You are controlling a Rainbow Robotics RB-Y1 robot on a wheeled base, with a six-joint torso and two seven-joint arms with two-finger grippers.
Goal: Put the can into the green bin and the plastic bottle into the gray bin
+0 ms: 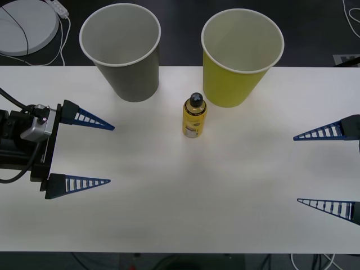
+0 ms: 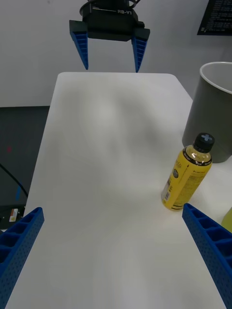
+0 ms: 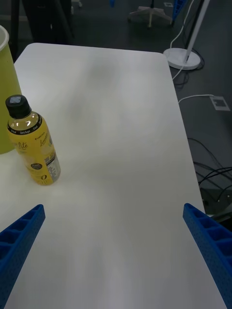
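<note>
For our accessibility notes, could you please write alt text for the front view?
A small yellow plastic bottle with a black cap stands upright on a white table, just in front of the gap between the gray bin and the green bin. The open left end effector and open right end effector flank it from the table's sides.

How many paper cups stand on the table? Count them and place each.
2. The gray bin stands at the table's far edge, left of the plastic bottle; the green bin stands right of it.

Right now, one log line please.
bottle upright on table, between gray cup and green cup | both jaws open, empty
</note>
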